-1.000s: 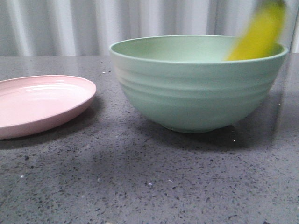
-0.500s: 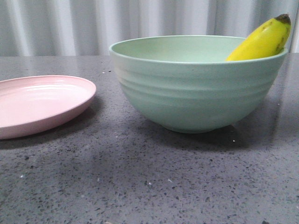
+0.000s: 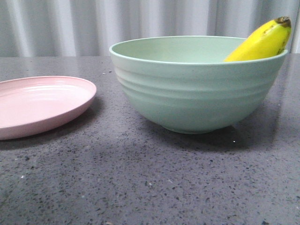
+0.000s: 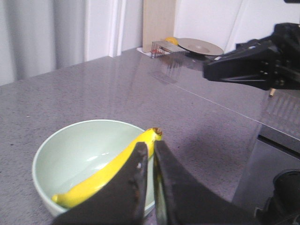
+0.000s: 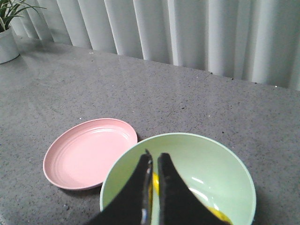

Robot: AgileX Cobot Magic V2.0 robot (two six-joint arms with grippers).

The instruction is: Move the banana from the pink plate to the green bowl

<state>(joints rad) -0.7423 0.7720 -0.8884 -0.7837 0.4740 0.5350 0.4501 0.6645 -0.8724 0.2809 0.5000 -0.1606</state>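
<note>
The yellow banana (image 3: 262, 43) lies in the green bowl (image 3: 197, 93), its dark tip leaning over the right rim. The pink plate (image 3: 37, 103) sits empty to the bowl's left. Neither gripper shows in the front view. In the left wrist view my left gripper (image 4: 151, 144) is parted above the bowl (image 4: 75, 150), with the banana between its fingers near the tip. In the right wrist view my right gripper (image 5: 154, 155) is shut and empty above the bowl (image 5: 206, 159). The banana (image 5: 218, 215) is partly hidden behind the fingers, and the plate (image 5: 89, 152) lies beside the bowl.
The grey speckled table (image 3: 140, 178) has a pleated white curtain (image 3: 70, 23) behind it. The right arm (image 4: 253, 65) hangs dark above the table in the left wrist view. A potted plant (image 5: 7, 37) stands at a far corner. A wire rack (image 4: 161, 47) and a dish (image 4: 199, 46) sit far off.
The banana was a moving blur over the bowl's right rim one second ago. It now rests still against that rim, settled slightly lower.
</note>
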